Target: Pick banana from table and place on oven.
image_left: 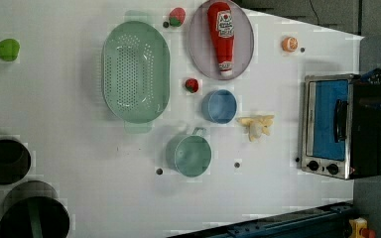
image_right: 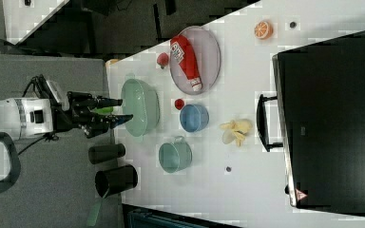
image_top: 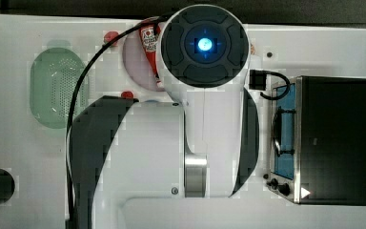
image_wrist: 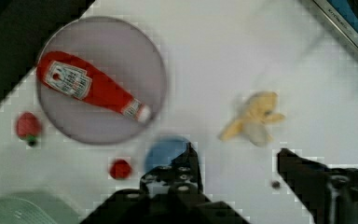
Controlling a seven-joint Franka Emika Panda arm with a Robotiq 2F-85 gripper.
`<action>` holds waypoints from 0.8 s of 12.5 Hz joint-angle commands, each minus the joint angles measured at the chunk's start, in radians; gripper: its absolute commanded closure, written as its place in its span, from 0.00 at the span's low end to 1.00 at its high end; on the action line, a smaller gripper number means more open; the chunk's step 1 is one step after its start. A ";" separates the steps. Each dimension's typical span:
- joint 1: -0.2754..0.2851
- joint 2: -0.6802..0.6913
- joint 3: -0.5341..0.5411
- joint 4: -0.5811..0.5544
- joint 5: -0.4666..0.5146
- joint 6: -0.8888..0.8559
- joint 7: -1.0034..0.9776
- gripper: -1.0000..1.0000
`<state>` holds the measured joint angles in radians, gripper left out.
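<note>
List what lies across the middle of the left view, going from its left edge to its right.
Green colander → small strawberry → blue bowl → banana → oven. All rest on the white table.

The arm [image_top: 171, 143] stands folded over itself in the top view, a broad white body with dark grey panels, and its round grey cap with a glowing blue light faces straight up at the camera. In the right view the white wrist [image_right: 21, 118] reaches in level from the right view's left, a thin black cable looping off it, and carries the black claw [image_right: 119, 109]. The claw's two fingers [image_right: 107, 101] are spread with a clear gap between them and nothing held, and the wrist view shows the same wide gap between the dark fingertips [image_wrist: 189, 161].
</note>
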<state>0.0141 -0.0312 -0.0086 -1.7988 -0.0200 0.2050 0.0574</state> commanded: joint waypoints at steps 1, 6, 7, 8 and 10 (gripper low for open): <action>-0.036 -0.438 -0.012 -0.231 0.011 -0.164 0.027 0.21; -0.037 -0.424 -0.013 -0.283 0.011 -0.138 0.027 0.00; -0.037 -0.411 -0.014 -0.304 0.011 -0.108 0.027 0.00; -0.037 -0.394 -0.015 -0.330 0.011 -0.067 0.027 0.00; -0.038 -0.347 -0.018 -0.391 0.011 0.040 0.027 0.00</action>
<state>-0.0224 -0.4644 -0.0242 -2.0840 -0.0069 0.2554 0.0655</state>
